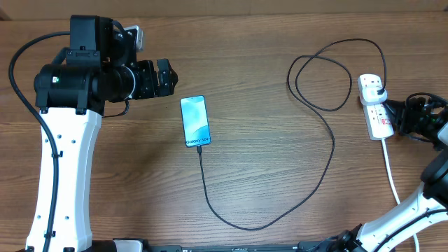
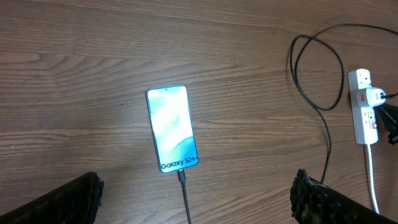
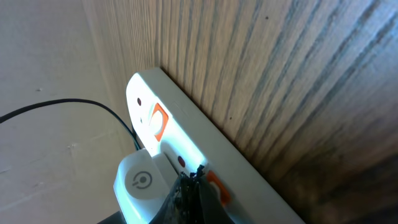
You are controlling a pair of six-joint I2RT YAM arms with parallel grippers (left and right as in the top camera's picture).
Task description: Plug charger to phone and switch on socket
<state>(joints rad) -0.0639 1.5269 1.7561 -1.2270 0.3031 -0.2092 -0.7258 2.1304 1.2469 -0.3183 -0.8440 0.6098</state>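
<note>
The phone [image 1: 194, 120] lies screen up at mid-table, lit blue-teal; it also shows in the left wrist view [image 2: 172, 129]. The black charger cable [image 1: 329, 150] is plugged into the phone's near end and loops right to a white adapter [image 1: 377, 88] seated in the white power strip [image 1: 380, 124]. My left gripper [image 1: 166, 75] hovers open and empty to the left of the phone, its fingers wide apart [image 2: 199, 199]. My right gripper [image 1: 406, 115] is shut, its tips [image 3: 196, 177] pressed against the strip beside an orange-red switch [image 3: 216, 187], next to the adapter [image 3: 142, 182].
The strip's thick white cord [image 1: 392, 175] runs toward the front edge at the right. A second orange-red switch [image 3: 158, 121] sits further along the strip. The cable's loop [image 2: 326, 137] lies on the wooden table between phone and strip.
</note>
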